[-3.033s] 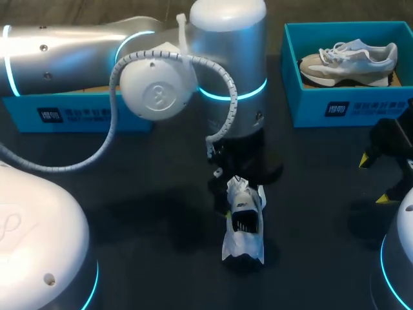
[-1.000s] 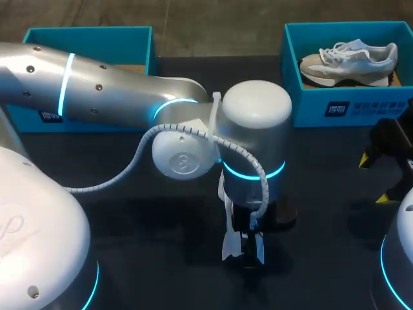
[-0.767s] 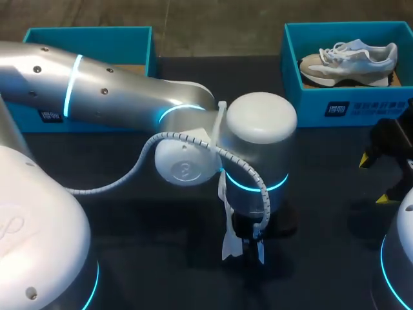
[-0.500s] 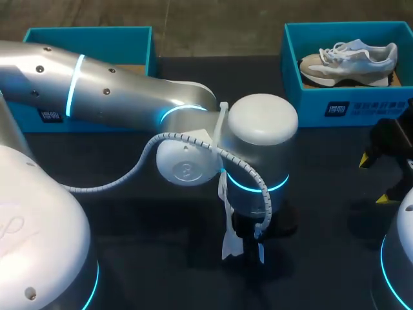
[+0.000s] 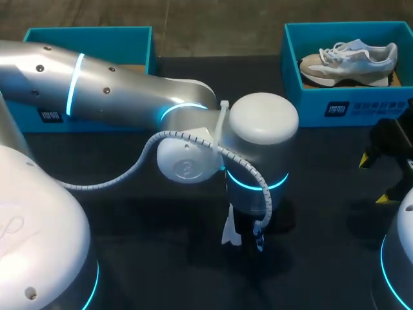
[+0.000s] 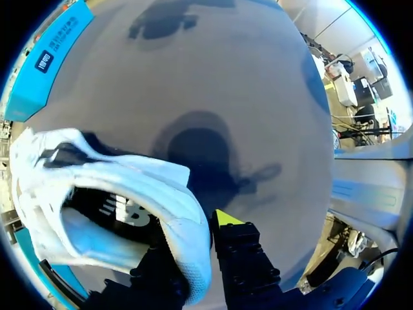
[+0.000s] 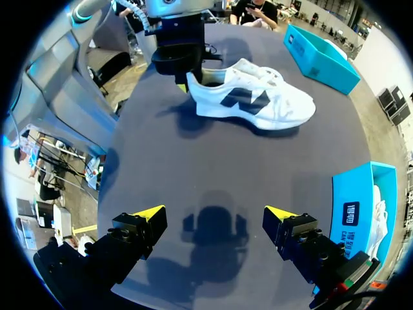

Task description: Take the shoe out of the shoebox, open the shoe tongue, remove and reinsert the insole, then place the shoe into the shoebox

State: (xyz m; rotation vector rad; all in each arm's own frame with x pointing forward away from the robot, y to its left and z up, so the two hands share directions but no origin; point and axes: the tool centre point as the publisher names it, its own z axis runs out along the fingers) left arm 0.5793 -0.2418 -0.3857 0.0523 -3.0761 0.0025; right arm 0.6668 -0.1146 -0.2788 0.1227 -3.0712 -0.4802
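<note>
White shoe (image 6: 129, 187) heel clamped in left end effector (image 6: 193, 240), right end effector (image 7: 214, 214) wide open, well apart

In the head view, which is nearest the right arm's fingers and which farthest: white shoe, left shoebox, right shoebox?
1. right shoebox, just beyond the right arm's fingers.
2. white shoe, in the middle.
3. left shoebox, far left corner.
</note>
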